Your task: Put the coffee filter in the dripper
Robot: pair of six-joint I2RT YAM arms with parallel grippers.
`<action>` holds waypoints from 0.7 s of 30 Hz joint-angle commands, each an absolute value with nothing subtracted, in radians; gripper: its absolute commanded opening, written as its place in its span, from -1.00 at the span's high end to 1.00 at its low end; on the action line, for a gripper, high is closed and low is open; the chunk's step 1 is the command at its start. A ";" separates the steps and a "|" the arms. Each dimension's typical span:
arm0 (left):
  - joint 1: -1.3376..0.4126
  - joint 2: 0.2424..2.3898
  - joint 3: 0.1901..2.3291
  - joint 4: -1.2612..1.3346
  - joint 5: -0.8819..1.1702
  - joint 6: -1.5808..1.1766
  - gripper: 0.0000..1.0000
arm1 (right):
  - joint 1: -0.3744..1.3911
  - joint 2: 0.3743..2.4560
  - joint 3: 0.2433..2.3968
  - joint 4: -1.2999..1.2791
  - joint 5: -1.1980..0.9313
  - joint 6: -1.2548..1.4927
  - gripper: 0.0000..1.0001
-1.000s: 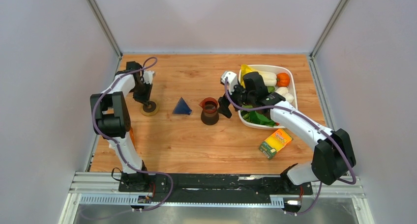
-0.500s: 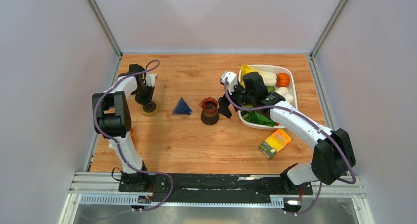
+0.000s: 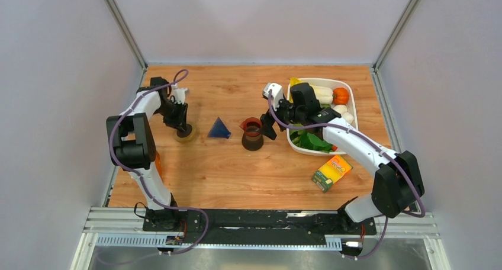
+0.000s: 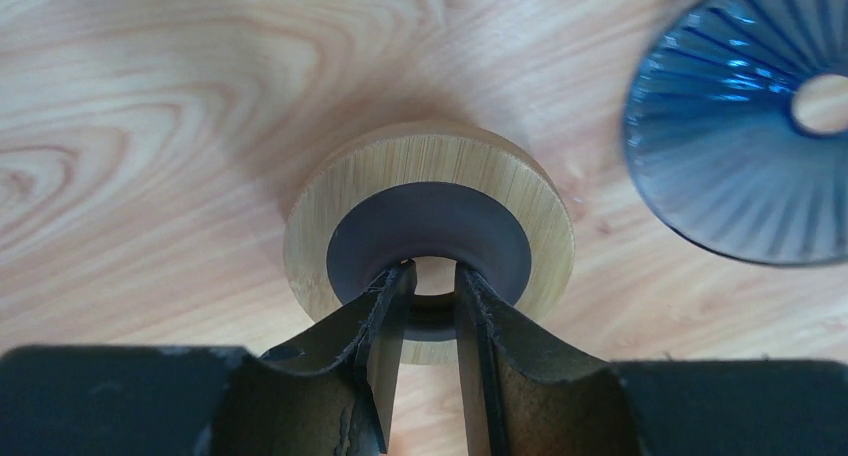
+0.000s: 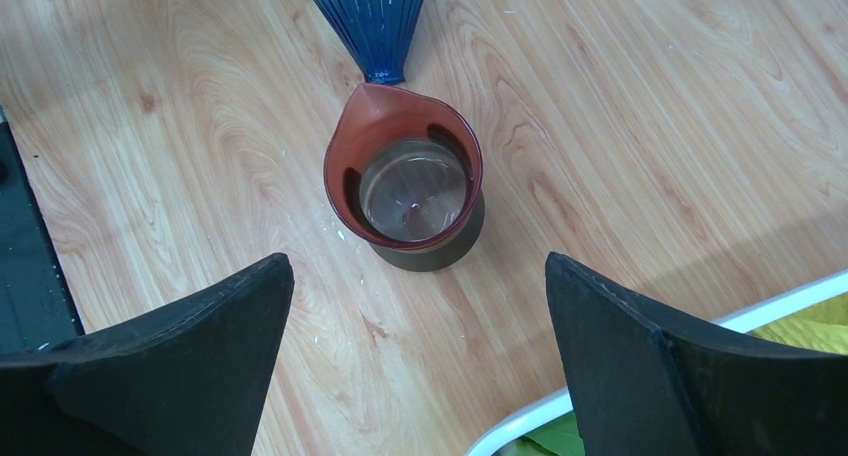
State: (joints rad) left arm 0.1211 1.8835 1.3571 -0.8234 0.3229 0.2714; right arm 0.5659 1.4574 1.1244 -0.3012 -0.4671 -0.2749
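No white paper coffee filter shows in any view. The carafe point(image 3: 253, 134), with a reddish-tan spouted top and a dark brown base, stands upright mid-table; it also shows in the right wrist view point(image 5: 410, 186), and its mouth holds nothing. My right gripper point(image 3: 269, 128) is open wide and empty just right of the carafe, which lies ahead between its jaws point(image 5: 418, 261). My left gripper point(image 3: 183, 128) is nearly shut, its tips point(image 4: 432, 276) set in the centre hole of a wooden ring with a dark inner collar point(image 4: 430, 166).
A dark blue ribbed cone point(image 3: 219, 129) lies between the ring and the carafe, also in the wrist views point(image 4: 740, 126) point(image 5: 370, 16). A white tub point(image 3: 353, 104) of vegetables stands at the right. A yellow-green box point(image 3: 331, 171) lies near the front right.
My left gripper has shifted slightly at the wooden ring. My right gripper has edged a little toward the back left. The carafe and blue cone have not moved.
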 commanded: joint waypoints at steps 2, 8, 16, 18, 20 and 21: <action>0.150 1.768 1.402 -0.904 0.445 0.282 0.24 | 0.561 1.484 1.188 -0.279 -0.528 -0.272 -1.00; 0.168 1.710 1.411 -0.947 0.552 0.300 0.26 | 0.563 1.505 1.213 -0.266 -0.574 -0.254 -1.00; 0.167 1.600 1.466 -0.990 0.803 0.259 0.25 | 0.577 1.611 1.309 -0.098 -0.744 -0.017 -1.00; 0.166 1.572 1.467 -0.975 0.835 0.231 0.25 | 0.583 1.655 1.352 -0.046 -0.755 0.111 -1.00; 0.163 1.550 1.465 -0.952 0.846 0.196 0.25 | 0.583 1.712 1.413 0.005 -0.765 0.255 -1.00; 0.157 1.543 1.465 -0.939 0.849 0.176 0.25 | 0.584 1.736 1.437 0.037 -0.776 0.324 -1.00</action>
State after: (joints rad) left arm 0.1635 1.6180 1.4231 -0.9710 0.7315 0.2478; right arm 0.5751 1.6592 1.3178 -0.1452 -0.6971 0.0113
